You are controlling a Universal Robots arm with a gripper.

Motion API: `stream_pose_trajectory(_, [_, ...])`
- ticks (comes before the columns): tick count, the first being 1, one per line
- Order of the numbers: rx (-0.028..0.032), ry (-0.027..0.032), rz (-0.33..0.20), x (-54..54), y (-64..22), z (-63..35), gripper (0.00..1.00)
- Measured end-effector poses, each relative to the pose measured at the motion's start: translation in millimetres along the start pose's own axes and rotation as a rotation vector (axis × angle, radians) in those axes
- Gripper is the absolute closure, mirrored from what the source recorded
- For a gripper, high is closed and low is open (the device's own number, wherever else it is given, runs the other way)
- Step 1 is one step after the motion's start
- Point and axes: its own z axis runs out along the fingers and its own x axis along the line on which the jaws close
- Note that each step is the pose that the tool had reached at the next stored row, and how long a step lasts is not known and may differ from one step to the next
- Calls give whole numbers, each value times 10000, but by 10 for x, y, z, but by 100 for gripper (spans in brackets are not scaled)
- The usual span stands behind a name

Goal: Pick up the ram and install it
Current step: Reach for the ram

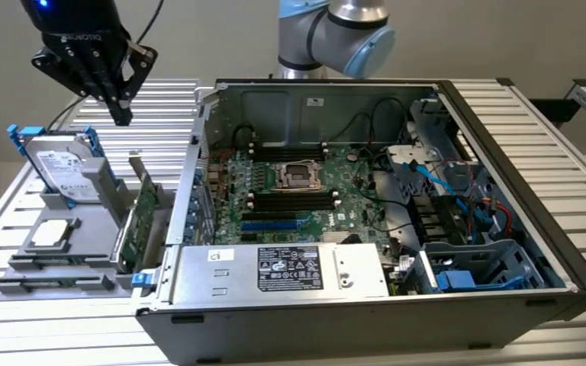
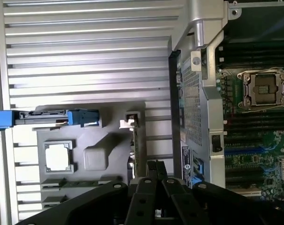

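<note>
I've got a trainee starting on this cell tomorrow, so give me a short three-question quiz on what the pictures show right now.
1. True or false: the gripper hangs outside the computer case, on the exterior view's left.
2. Which part stands in the gray holder between blue rails? A) hard drive B) fan C) keyboard
3. Are the jaws holding the ram?
Key: 1 true; 2 A; 3 no, they are shut on nothing and the ram lies in the holder.
</note>
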Motion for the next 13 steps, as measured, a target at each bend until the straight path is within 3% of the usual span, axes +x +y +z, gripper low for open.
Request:
stream_pose_trajectory(3, [7,29,1,86,-35,15,89])
stream_pose_trajectory(9, [28,169,8,200,-106,64,89])
stream_pose_trajectory(13, [28,179,8,293,-181,77,89])
